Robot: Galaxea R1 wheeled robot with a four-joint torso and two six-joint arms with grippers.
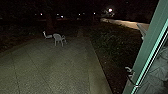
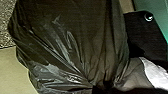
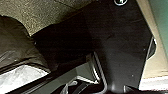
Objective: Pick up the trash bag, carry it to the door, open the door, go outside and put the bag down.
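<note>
The trash bag (image 2: 75, 37), dark and shiny, hangs large in the left wrist view. Its folds draw together at my left gripper (image 2: 101, 88), which is shut on the gathered plastic. Part of the same bag (image 3: 17, 42) also shows in the right wrist view, beside the robot's dark base plate. In the head view the green-framed door (image 1: 147, 50) stands at the right edge, with a metal handle (image 1: 129, 71) on it. How my right gripper stands cannot be made out.
Paved yard (image 1: 55, 67) stretches ahead. A white chair (image 1: 58, 38) stands on it, with another pale chair (image 1: 47, 35) to its left. A dark planted strip (image 1: 110, 47) runs along the paving's right side, and a lit path (image 1: 122, 23) lies beyond.
</note>
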